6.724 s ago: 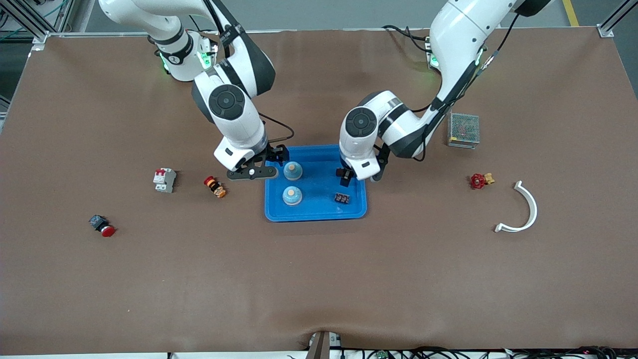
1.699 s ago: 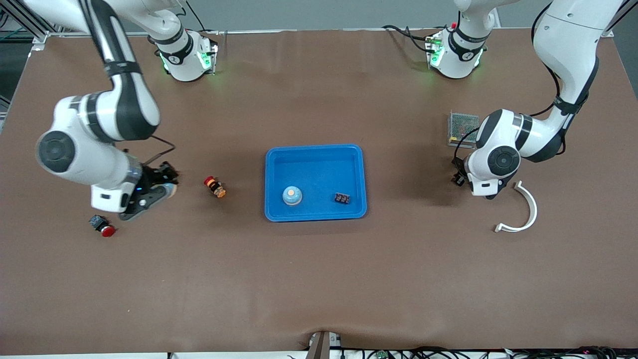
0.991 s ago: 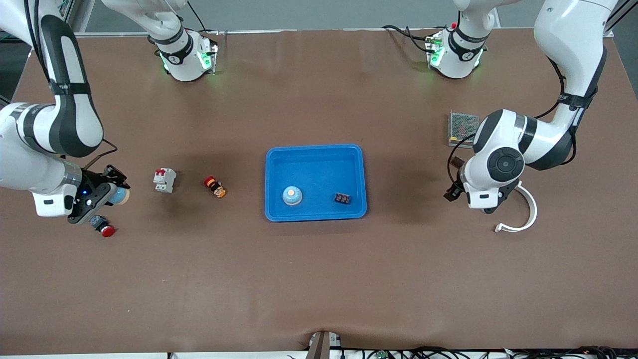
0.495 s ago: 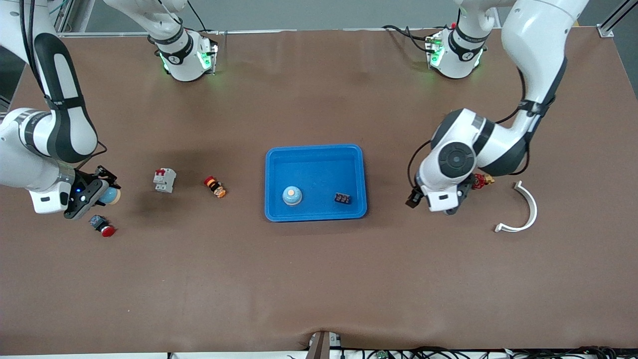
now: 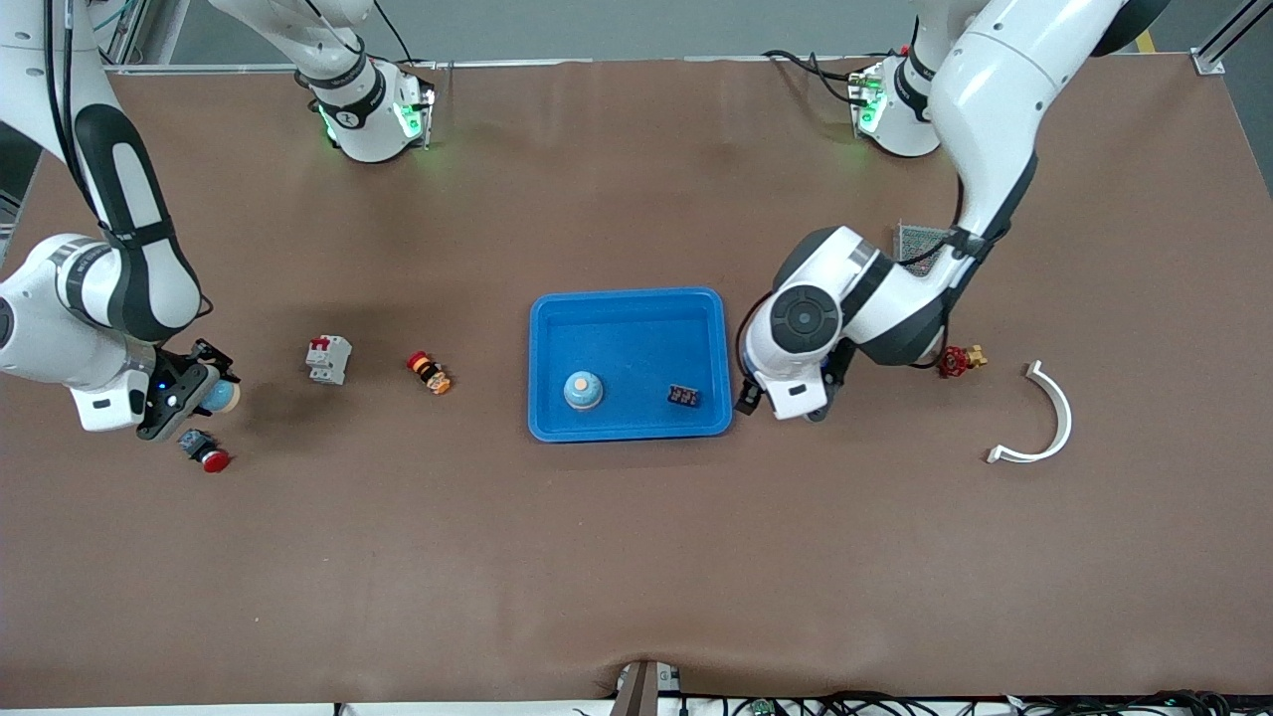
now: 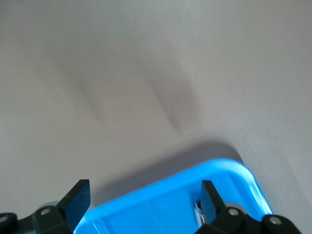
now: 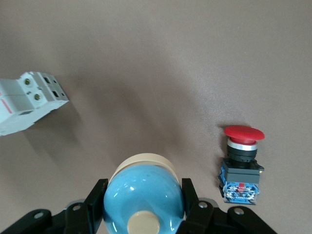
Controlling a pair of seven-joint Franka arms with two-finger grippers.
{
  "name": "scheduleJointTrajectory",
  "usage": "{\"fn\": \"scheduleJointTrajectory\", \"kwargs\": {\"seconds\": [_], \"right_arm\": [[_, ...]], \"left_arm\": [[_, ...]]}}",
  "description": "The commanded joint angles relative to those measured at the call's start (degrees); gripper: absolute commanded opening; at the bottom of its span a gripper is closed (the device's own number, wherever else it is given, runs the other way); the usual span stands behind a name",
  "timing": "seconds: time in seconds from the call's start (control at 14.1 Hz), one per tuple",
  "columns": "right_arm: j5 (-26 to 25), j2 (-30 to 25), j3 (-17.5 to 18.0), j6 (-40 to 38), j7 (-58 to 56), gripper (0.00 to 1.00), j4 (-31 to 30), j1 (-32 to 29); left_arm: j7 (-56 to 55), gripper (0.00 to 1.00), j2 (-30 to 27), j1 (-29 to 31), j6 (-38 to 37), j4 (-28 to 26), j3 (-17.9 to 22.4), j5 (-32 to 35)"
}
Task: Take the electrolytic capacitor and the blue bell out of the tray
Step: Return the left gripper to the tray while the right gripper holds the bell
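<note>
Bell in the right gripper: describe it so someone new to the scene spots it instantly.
Start at the blue tray mid-table and go toward the right arm's end, past the orange-and-red button and the white circuit breaker. There the right gripper is shut on the bell, above the red mushroom pushbutton. It is a glossy light-blue dome with a cream knob, twin to the second bell lying in the tray.

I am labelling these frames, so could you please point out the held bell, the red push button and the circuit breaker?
held bell [image 7: 144, 190], right wrist view, blue dome.
red push button [image 7: 243, 133], right wrist view, red cap.
circuit breaker [image 5: 328, 359], front view, white body.
</note>
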Motion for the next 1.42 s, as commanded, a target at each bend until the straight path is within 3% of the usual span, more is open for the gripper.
{"fn": "scheduleJointTrajectory", "kwargs": {"seconds": [0.0,0.28,0.92,1.13,1.34], "right_arm": [[0.1,-0.3,1.2,3.6,-1.2,0.43,-3.0,-1.3],[0.3,1.2,1.2,6.1,-1.3,0.43,-3.7,-1.3],[0.6,3.6,1.5,9.8,-1.7,0.43,-4.7,-1.3],[0.6,4.1,1.5,9.8,-1.7,0.43,-4.7,-1.3],[0.6,4.2,1.5,9.9,-1.7,0.43,-4.7,-1.3]], "left_arm": [[-3.6,0.98,1.9,-2.8,2.4,2.9,0.4,0.2],[-9.4,0.79,2.7,-6.0,8.7,2.9,2.0,1.2],[-18.7,0.76,7.0,-18.7,16.6,4.3,13.3,1.8],[-20.2,0.74,7.7,-19.5,18.4,4.3,14.0,1.9],[-21.1,0.65,8.1,-19.6,19.5,4.3,14.0,1.9]]}}
